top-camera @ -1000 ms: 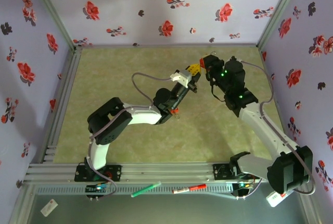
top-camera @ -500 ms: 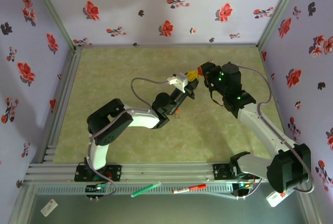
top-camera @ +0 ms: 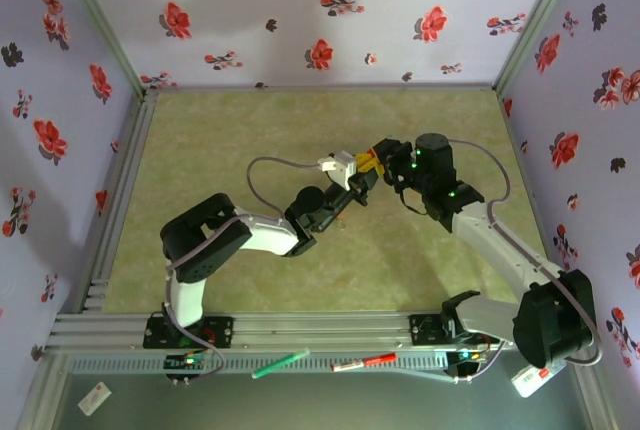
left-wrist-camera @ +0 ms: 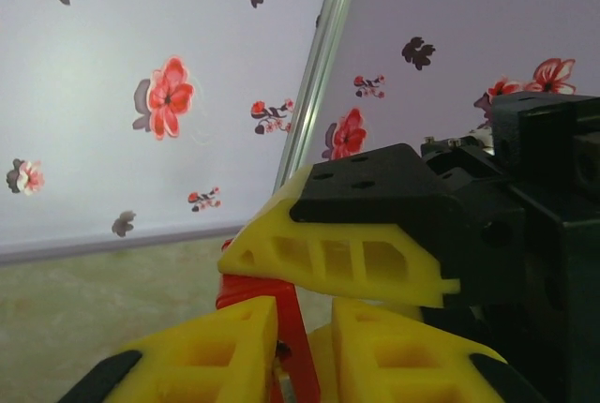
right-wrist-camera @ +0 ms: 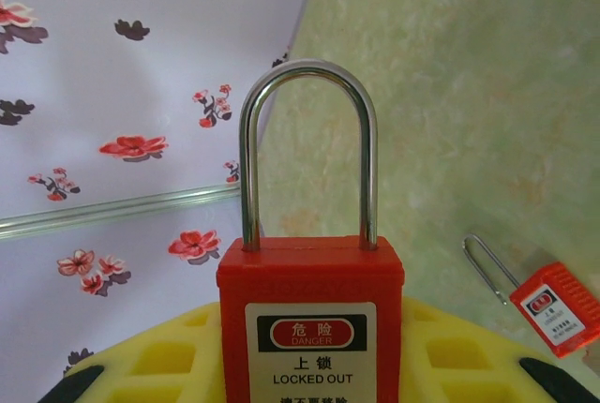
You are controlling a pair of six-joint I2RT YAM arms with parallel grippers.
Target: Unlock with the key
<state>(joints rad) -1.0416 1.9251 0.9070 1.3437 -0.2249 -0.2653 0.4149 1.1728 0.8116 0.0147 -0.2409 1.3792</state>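
Padlock [right-wrist-camera: 309, 319]: red body clamped by its narrow sides between the yellow jaws of the right gripper [right-wrist-camera: 309, 370], shackle upright and seated in the body on both legs, so judged locked. It is held above the counter [right-wrist-camera: 450, 94], near mid-field in the overhead view.

The left gripper [left-wrist-camera: 291, 356] meets it head-on. Its jaws are parted and opening, with the padlock's red body beyond them; no blade is visible.

Handling, as a judgement:
- The body is rigid moulded plastic, light, and gives good purchase on the broad faces.
- The steel shackle is smooth and a poor place to hold.
- The key is small and liable to twist in the grip.

A second padlock [right-wrist-camera: 553, 307] lies flat on the counter nearby.
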